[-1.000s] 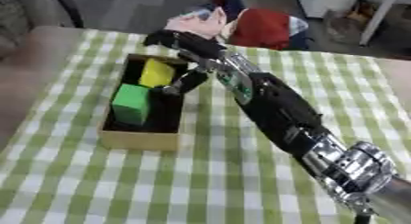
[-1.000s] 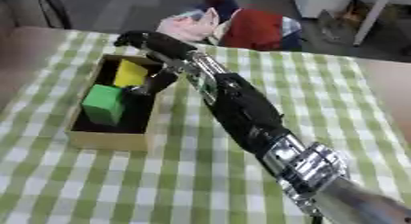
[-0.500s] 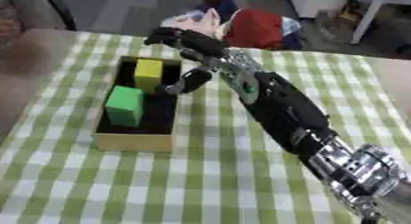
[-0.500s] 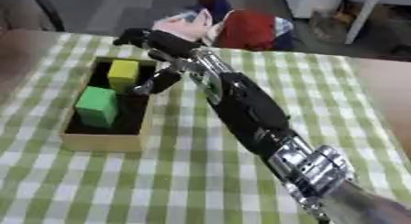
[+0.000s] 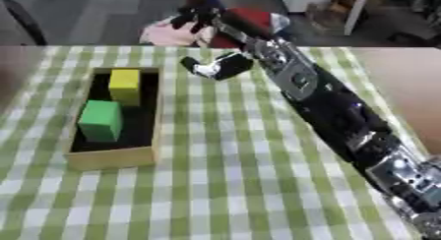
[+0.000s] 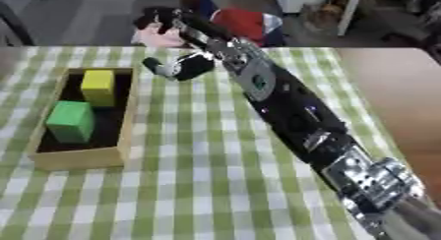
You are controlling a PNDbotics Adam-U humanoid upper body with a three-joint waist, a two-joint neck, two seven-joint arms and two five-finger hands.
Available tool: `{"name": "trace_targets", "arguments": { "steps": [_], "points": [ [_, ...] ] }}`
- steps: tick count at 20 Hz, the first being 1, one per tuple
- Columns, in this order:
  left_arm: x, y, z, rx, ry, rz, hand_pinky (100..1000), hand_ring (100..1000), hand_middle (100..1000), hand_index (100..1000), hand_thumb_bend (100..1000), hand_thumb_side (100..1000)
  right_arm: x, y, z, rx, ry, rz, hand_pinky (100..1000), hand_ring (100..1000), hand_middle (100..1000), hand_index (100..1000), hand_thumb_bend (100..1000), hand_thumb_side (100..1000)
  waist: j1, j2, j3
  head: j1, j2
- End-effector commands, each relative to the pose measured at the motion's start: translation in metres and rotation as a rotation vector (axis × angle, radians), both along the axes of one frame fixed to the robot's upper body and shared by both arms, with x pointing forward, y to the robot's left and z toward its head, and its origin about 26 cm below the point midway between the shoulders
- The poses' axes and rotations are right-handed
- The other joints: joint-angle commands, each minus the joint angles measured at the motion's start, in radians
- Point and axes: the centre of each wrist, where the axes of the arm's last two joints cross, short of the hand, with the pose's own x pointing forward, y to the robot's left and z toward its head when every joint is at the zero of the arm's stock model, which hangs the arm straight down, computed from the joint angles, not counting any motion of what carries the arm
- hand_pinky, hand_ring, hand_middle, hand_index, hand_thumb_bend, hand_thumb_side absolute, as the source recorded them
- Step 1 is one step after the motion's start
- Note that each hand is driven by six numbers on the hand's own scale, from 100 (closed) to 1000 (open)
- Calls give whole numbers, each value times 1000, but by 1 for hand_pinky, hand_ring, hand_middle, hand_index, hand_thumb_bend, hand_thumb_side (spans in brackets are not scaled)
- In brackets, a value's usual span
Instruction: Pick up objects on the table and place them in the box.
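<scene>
Reaching from the lower right across the checked tabletop (image 5: 233, 185), the right hand (image 5: 211, 62) is hovering past the box's (image 5: 112, 158) far right corner — its fingers (image 6: 159, 17) are looking spread and empty, though blur hides their tips. The green block (image 5: 100, 120) and yellow block (image 5: 124, 85) are lying inside the box.

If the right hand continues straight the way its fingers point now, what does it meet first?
Probably the far table edge: the right hand points up-left beyond the box. Depth is unclear.
</scene>
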Motion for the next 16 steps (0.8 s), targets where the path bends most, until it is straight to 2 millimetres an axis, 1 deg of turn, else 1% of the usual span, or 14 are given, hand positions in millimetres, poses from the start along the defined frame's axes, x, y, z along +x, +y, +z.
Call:
{"name": "trace_targets", "arguments": {
  "steps": [1, 3, 4, 8, 12, 14, 16],
  "points": [
    [0, 13, 1, 24, 2, 66, 745, 605, 610, 730, 100, 787, -24, 0, 29, 103, -2, 72, 722, 969, 738, 866, 131, 383, 8, -22, -26, 27, 24],
    [0, 18, -3, 31, 14, 94, 751, 616, 620, 730, 100, 794, -39, 1, 33, 167, 21, 106, 702, 948, 716, 857, 131, 370, 11, -24, -57, 49, 38],
    [-1, 20, -5, 34, 20, 108, 752, 617, 622, 730, 100, 797, -46, 0, 33, 198, 32, 116, 695, 943, 704, 838, 129, 364, 11, -26, -71, 62, 43],
    [-1, 26, -11, 43, 36, 155, 759, 627, 631, 729, 100, 812, -70, -8, 29, 280, 76, 124, 691, 945, 684, 820, 100, 368, 15, -23, -113, 108, 54],
    [-3, 30, -16, 54, 46, 191, 764, 646, 642, 729, 100, 825, -90, -18, 17, 325, 116, 109, 690, 957, 676, 818, 100, 396, 19, -14, -138, 140, 61],
    [-3, 31, -18, 54, 49, 207, 766, 651, 647, 728, 100, 830, -97, -22, 9, 345, 135, 93, 687, 966, 668, 814, 100, 428, 20, -6, -145, 155, 64],
    [-4, 33, -19, 56, 50, 223, 767, 655, 649, 727, 100, 836, -103, -27, 0, 370, 155, 70, 686, 972, 665, 810, 100, 440, 22, 3, -151, 177, 65]
  ]
}}
